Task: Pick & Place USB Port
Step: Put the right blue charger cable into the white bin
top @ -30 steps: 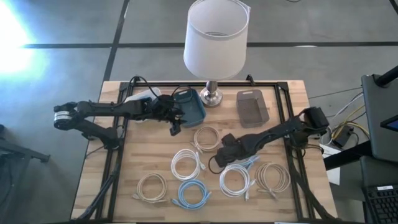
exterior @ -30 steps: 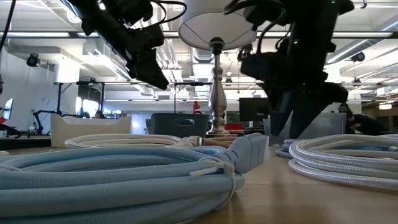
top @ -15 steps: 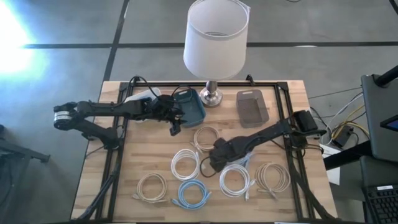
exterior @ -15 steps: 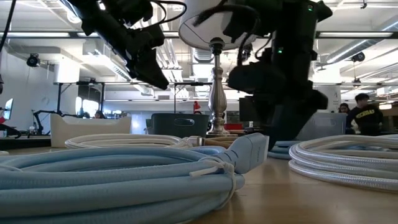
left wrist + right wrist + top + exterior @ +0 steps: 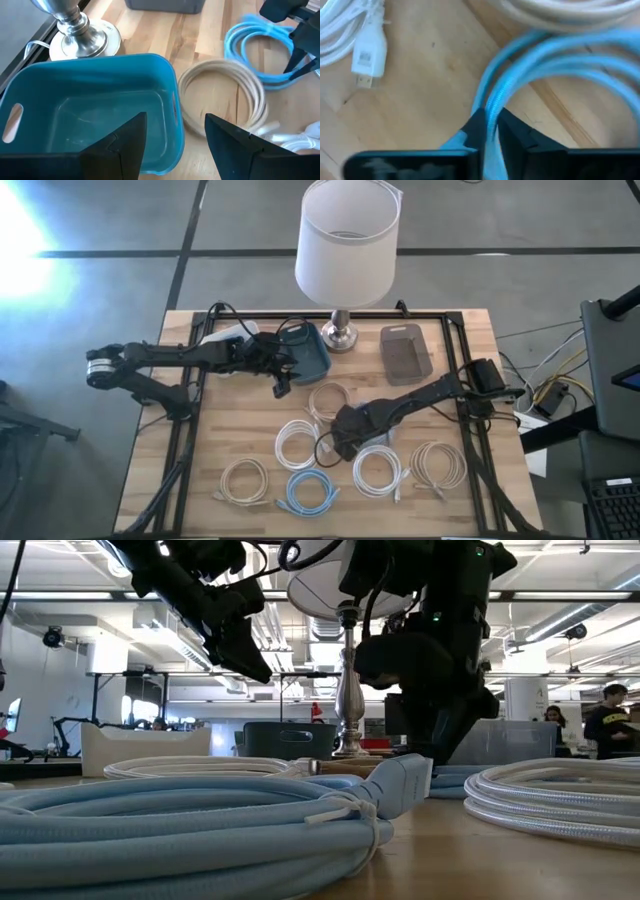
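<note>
Right gripper (image 5: 489, 131) down low near the middle of the wooden surface (image 5: 160, 430). Fingers (image 5: 476, 127) pinched tight on a light blue cable (image 5: 520, 75). Cable coiled in loops, soft and ropey, a bright sky blue, with two strands running side by side between the dark fingers. Mostly hidden under the right arm from above. Lying flat on the wood, just beside a cream cable coil (image 5: 332, 402), which sits toward the lamp.

A white cable coil (image 5: 299, 444) close by on the left arm's side, its white plug (image 5: 369, 56) resting flat on the wood near the blue loop. Another white coil (image 5: 380, 470) just past the right gripper, toward the front edge. A beige coil (image 5: 440, 465) farther toward the right edge. A second blue coil (image 5: 311, 491) near the front edge, with a pale coil (image 5: 245, 479) next to it.

Left gripper (image 5: 175, 135) up in the air over the rim of a teal bin (image 5: 95, 95), fingers (image 5: 125, 145) partly open and holding nothing. Teal bin with nothing visible inside, with a slot handle in one end. Right beside it, the shiny metal foot of a lamp (image 5: 341, 335) with a big white shade (image 5: 347, 242). A grey bin (image 5: 405, 352) on the other side of the lamp.

A person (image 5: 610, 720) standing far off in the room behind.
</note>
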Motion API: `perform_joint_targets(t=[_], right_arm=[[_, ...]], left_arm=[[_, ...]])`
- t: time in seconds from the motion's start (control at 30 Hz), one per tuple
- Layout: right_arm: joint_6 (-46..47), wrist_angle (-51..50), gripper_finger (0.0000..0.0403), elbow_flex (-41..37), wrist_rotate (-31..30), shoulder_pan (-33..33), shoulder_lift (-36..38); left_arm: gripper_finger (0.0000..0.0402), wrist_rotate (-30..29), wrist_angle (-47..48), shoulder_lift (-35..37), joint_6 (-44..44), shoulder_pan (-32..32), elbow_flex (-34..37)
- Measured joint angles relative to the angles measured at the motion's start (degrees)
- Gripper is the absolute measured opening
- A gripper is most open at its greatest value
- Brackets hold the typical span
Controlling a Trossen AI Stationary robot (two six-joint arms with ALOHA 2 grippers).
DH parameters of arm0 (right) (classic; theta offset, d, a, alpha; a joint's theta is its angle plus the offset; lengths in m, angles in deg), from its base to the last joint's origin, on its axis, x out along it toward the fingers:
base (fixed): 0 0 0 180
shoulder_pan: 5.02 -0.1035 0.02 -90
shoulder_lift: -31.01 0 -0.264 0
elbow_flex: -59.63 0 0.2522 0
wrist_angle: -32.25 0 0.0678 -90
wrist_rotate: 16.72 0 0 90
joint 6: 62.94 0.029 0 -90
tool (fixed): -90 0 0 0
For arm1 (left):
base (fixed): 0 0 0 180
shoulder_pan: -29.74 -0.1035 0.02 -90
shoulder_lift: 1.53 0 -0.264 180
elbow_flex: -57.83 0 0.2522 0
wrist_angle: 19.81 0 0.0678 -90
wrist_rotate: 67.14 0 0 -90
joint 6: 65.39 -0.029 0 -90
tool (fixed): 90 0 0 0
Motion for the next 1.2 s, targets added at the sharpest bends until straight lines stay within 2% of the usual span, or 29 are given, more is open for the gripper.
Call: perform_joint_targets(t=[0.23,0.4,0.57,0.8,1.07,1.2], right_arm=[[-5.8,-1.3,0.0016,-0.4,0.5,-0.5,2.8],[-6.6,-6.3,0.0015,-0.2,-0.9,-2.0,7.3],[-11.7,-9.2,0.0014,-0.3,-9.9,-4.0,11.3],[-17.0,-9.6,0.0014,-0.3,-21.7,-6.9,17.4],[-27.1,-10.7,0.0013,-0.3,-34.5,-9.6,26.1],[-29.0,-10.2,0.0013,-0.2,-42.0,-10.8,29.5]], left_arm=[[0.0204,0.0,-0.3,0.0,1.6,0.0,0.0],[0.0204,0.0,-0.9,0.0,8.9,0.2,0.0],[0.0204,4.2,-1.4,0.0,16.0,0.8,0.0],[0.0204,14.1,-5.5,0.0,18.1,3.8,0.5],[0.0204,15.3,-19.5,0.0,19.5,6.6,4.8],[0.0204,15.3,-24.8,0.0,21.4,6.8,7.0]])
